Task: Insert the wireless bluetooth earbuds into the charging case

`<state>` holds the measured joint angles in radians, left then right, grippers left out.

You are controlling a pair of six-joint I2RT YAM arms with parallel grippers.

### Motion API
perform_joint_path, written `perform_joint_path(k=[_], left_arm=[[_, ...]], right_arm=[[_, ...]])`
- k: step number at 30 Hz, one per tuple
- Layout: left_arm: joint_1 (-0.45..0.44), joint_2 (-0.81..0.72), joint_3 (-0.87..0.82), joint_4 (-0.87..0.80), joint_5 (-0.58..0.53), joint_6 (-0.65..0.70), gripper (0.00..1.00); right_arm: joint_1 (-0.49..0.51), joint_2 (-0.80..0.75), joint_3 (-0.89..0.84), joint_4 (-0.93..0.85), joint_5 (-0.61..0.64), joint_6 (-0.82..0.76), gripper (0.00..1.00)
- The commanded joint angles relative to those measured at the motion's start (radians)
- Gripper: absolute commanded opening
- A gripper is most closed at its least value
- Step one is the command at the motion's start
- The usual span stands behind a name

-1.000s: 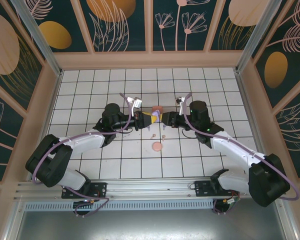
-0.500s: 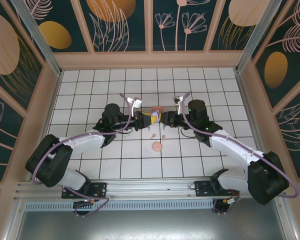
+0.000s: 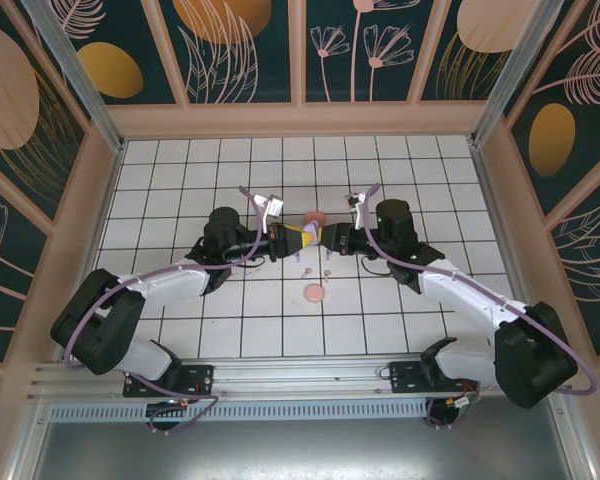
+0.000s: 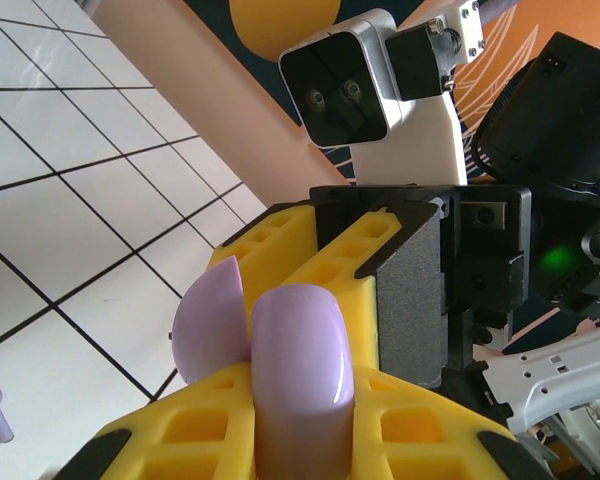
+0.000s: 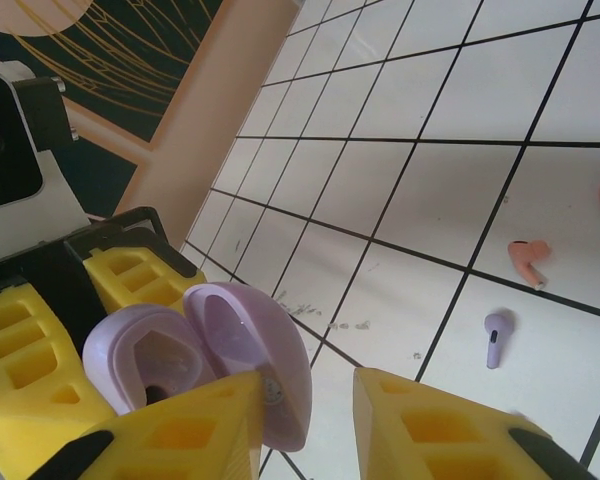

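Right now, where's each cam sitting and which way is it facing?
Top external: above and behind the robot, looking down at the table; left arm, right arm show.
Right wrist: past open right gripper at purple case, table.
Left wrist: along left gripper, shut on case, facing right gripper.
Shared: both wrists see the case.

Arms (image 3: 170,285) white-shelled, black joints, lilac cables (image 3: 150,274); yellow honeycombed fingers (image 5: 450,420); green LED (image 4: 557,260)
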<state>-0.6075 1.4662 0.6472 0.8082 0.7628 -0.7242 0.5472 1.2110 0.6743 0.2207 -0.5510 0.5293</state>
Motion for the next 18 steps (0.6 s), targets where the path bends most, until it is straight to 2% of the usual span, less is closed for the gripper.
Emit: perform_joint_path(k=[1, 5, 9, 18], left_arm=[[-0.005, -0.035, 0.005, 0.075, 0.029, -0.018, 0.00], [-0.005, -0.037, 0.006, 0.077, 0.030, -0.019, 0.00], [-0.006, -0.038, 0.005, 0.080, 0.030, -0.021, 0.00], [-0.005, -0.039, 0.009, 0.086, 0.041, -0.025, 0.00]], right_arm=[[0.016, 0.020, 0.006, 0.025, -0.029, -0.017, 0.31], [0.016, 0.022, 0.004, 0.034, -0.034, -0.012, 0.28], [0.016, 0.021, 0.002, 0.030, -0.032, -0.015, 0.21], [0.013, 0.025, 0.001, 0.023, -0.024, -0.021, 0.21]])
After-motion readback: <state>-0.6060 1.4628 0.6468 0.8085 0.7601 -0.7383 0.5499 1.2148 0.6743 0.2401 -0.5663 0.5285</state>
